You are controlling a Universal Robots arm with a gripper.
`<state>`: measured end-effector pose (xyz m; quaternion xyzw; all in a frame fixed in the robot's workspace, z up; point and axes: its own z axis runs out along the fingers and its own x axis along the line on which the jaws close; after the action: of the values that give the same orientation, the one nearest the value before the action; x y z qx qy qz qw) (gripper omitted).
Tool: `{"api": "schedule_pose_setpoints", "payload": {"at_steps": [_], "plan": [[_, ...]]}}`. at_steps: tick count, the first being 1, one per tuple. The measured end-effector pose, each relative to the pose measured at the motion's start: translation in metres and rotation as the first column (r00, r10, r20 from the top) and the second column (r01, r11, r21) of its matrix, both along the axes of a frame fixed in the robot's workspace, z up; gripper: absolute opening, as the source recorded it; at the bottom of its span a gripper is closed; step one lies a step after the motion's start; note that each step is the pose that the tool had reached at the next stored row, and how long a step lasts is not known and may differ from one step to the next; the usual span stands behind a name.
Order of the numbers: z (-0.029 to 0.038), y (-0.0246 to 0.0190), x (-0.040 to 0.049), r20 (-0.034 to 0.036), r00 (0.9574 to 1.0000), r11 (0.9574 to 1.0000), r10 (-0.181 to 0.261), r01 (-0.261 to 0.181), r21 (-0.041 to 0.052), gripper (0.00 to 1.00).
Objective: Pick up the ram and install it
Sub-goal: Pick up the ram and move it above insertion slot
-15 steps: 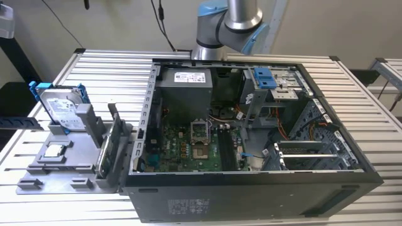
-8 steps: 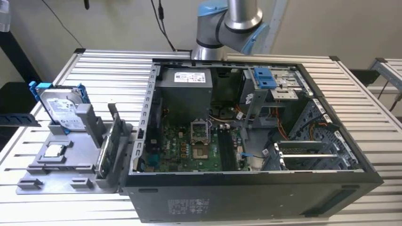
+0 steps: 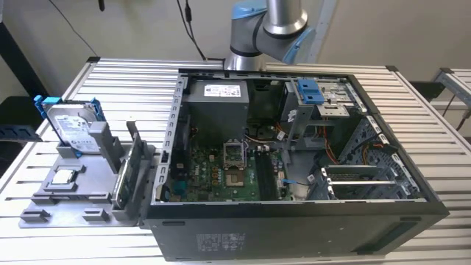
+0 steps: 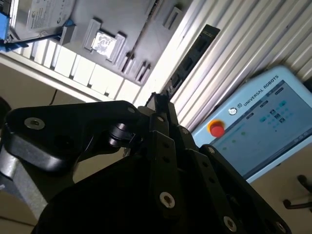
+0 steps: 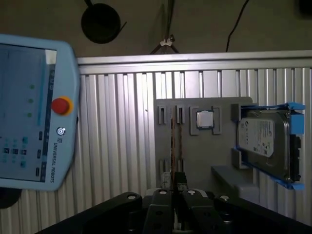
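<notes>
A slatted aluminium table [image 3: 118, 77] stands before a plain, pale wall [image 3: 140, 27] under even light. A black cable [image 3: 187, 14] hangs down that wall. A second slatted table [image 3: 458, 83] stands at the exterior view's right.

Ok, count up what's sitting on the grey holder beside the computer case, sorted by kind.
Hard drive: 1
CPU chip: 1
RAM sticks: 1
Expansion card: 1
Total: 4
</notes>
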<state>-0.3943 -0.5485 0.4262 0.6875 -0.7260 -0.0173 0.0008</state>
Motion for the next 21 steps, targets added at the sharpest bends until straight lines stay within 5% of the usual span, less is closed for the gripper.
{"api": "schedule_pose_setpoints", "payload": {"at_steps": [7, 21], "plan": [[0.0103, 0.0000, 0.0000, 0.0000, 1.0000, 1.0000, 0.000, 0.000, 0.0000, 0.14], [0.0111, 0.0000, 0.0009, -0.0002, 1.0000, 1.0000, 0.000, 0.000, -0.0002, 0.14]]}}
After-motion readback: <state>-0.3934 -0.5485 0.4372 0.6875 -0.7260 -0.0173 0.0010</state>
